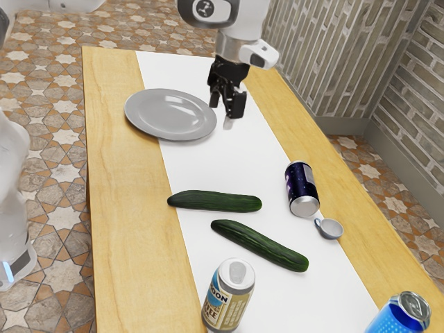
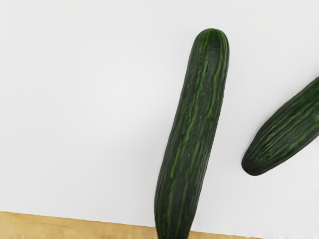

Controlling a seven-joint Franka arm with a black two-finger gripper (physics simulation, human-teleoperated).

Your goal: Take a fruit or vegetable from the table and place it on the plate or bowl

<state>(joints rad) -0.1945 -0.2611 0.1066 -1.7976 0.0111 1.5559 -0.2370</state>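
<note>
Cucumbers, two of them, dark green and ribbed, lie on the white mat that runs down the middle of the wooden bench. The first cucumber lies across the mat, one end reaching the edge where the wood begins. The second cucumber lies slantwise just beside it, nearer the camera, and the two do not touch. The wrist view shows the first cucumber along its length, its end crossing onto the wood strip, with one rounded end of the second cucumber near it.

The grey plate sits farther up the bench, partly on the mat and partly on the wood, well apart from both cucumbers. The tool hangs above the mat just beside the plate's rim on the exterior view's right, pointing down, its fingers apart and holding nothing.

Toward the exterior view's right a dark can lies on its side, a small grey cup just beside it. A tan-labelled can stands upright at the near end, and a blue can sits at the near corner.
</note>
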